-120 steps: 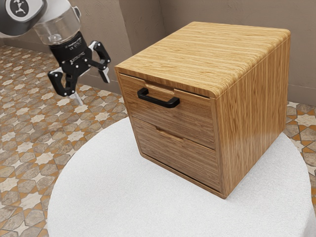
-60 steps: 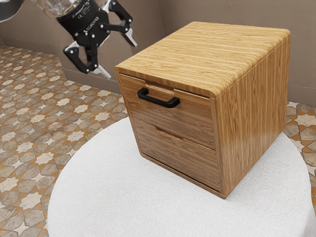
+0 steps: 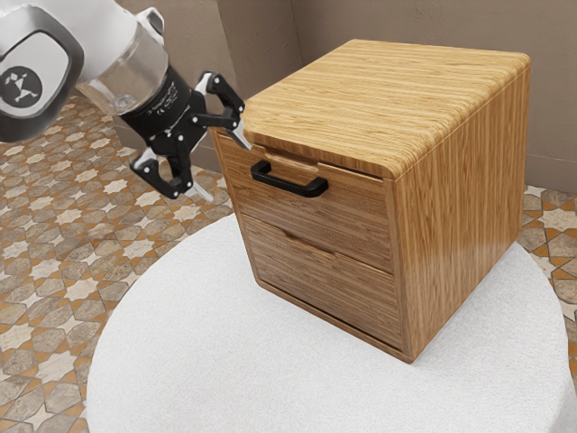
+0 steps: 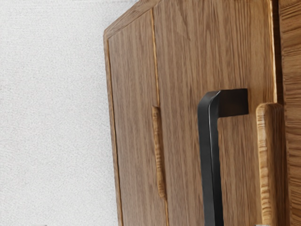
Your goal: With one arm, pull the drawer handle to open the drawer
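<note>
A wooden two-drawer cabinet (image 3: pixel 397 171) stands on a round white table (image 3: pixel 225 361). Its top drawer (image 3: pixel 315 203) carries a black bar handle (image 3: pixel 288 183) and sits flush with the cabinet front. My gripper (image 3: pixel 219 165) hangs open just off the cabinet's corner on the exterior view's left, level with the top drawer, fingers spread and holding nothing. It sits a short way to the left of the handle. In the wrist view the handle (image 4: pixel 210 155) crosses the top drawer front (image 4: pixel 188 66), with the lower drawer's wooden pull (image 4: pixel 159 150) beside it.
The lower drawer (image 3: pixel 325 275) is shut. A patterned tile floor (image 3: pixel 63 234) surrounds the table, and a plain wall (image 3: pixel 234 36) rises behind. The white table top (image 4: pixel 51 113) lies in front of the cabinet.
My hand rose toward the cabinet's top corner, then dropped down and came in close beside the top drawer. The fingers stayed open. The drawer has not moved.
</note>
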